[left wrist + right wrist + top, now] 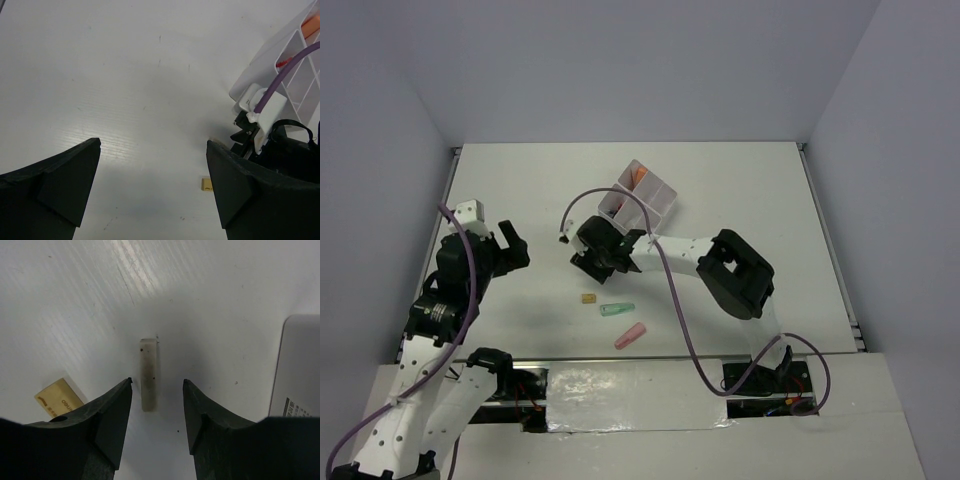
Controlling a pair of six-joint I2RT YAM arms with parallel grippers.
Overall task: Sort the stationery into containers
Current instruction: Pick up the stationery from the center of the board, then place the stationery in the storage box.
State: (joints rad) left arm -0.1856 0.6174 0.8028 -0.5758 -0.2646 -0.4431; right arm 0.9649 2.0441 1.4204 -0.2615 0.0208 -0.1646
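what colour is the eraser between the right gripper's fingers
Off-white with a few dark specks; the eraser shows best in the right wrist view.

Tan eraser [60, 397]: partly hidden behind right pincer [157, 390] | divided box [270, 55]: cut off by left wrist view's right edge

The right claw [595, 260] is down low at the table, with the white divided box [655, 200] just beyond it. On the claw's near side lie a tan eraser [588, 298], a green marker [617, 309] and, farthest, a pink marker [631, 336].
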